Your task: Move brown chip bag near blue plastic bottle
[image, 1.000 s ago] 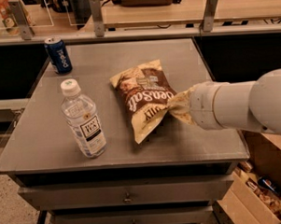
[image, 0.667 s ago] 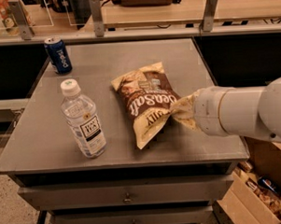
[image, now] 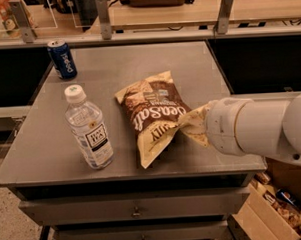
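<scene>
The brown chip bag [image: 152,112] lies in the middle of the grey table [image: 138,62], dark brown and cream with white script. Its right corner is lifted off the table and pulled toward my gripper [image: 195,127], which comes in from the right on a thick white arm [image: 261,129] and is shut on that corner. The bag's foil hides the fingertips. The blue plastic bottle [image: 88,127], clear with a white cap and a white-and-black label, stands upright at the front left, a short gap to the left of the bag.
A blue soda can [image: 62,59] stands at the table's back left corner. A shelf with posts runs behind the table. Drawers sit under the tabletop, and a cardboard box [image: 279,209] with snacks stands on the floor at the lower right.
My arm has moved a little toward the table's front, and the bag has shifted slightly with it. The bottle and the can have not moved.
</scene>
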{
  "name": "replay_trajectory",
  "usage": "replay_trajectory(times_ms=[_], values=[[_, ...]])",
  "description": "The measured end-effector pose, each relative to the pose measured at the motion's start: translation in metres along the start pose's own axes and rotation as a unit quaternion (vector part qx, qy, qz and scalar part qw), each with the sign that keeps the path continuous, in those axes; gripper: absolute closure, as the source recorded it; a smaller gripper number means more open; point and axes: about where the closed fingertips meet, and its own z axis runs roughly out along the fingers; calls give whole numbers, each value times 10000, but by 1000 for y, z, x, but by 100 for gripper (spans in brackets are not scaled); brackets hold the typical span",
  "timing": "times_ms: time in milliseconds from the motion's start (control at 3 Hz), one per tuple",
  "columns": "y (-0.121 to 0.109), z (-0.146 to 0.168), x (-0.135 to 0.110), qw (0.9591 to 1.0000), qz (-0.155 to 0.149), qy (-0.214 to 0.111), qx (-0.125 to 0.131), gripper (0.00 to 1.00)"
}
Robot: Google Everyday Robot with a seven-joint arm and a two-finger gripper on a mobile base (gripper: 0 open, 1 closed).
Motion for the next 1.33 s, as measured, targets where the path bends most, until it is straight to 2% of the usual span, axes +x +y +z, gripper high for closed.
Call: replay_trajectory(times_ms=[667,1000,1333], values=[[1,-1,-27,9993,-323,-187,-10,100],[4,2,-34,9990,-397,-190,-93,82],[7,8,-36,9990,-399,-63,-209,59]])
